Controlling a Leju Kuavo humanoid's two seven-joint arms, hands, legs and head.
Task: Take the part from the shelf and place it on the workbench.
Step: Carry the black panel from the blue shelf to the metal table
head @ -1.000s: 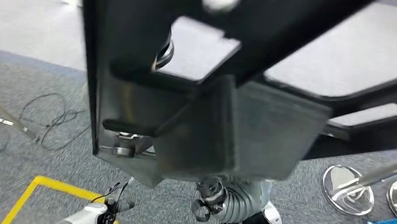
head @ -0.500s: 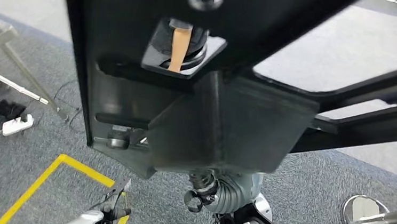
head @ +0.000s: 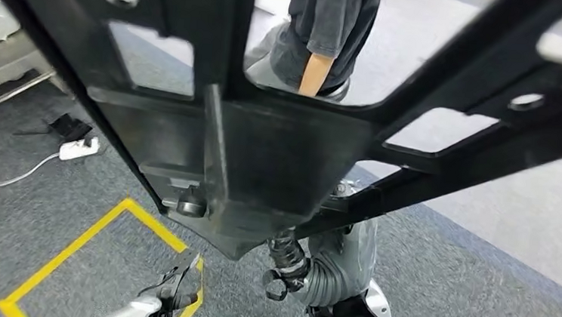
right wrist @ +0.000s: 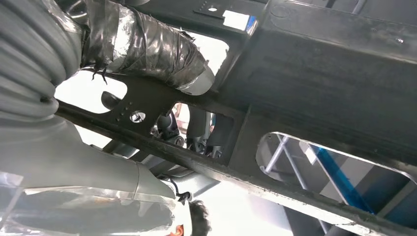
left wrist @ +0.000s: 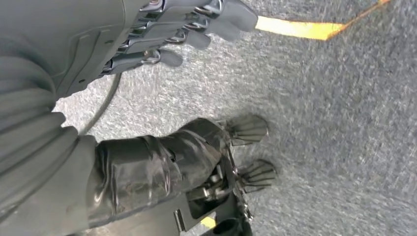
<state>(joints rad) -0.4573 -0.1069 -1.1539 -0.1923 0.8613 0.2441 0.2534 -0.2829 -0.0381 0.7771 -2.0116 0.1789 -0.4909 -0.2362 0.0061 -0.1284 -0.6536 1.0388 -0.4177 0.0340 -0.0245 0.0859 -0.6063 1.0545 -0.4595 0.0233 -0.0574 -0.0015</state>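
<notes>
Here my right robot hand [right wrist: 147, 54] grips the big black perforated metal frame part [head: 278, 158] overhead; left robot hand [left wrist: 187, 29] hangs empty, fingers apart.

1. The place reads as a robotics test hall or workshop: grey carpet tile floor [head: 44, 238] runs across part of the ground.
2. A yellow tape line [head: 89, 246] marks out a zone on that floor (the kind of boundary a test cell has).
3. A white power strip [head: 78, 148] with its cable lies loose on the carpet.
4. A person [head: 322, 33] in a dark shirt stands nearby.
</notes>
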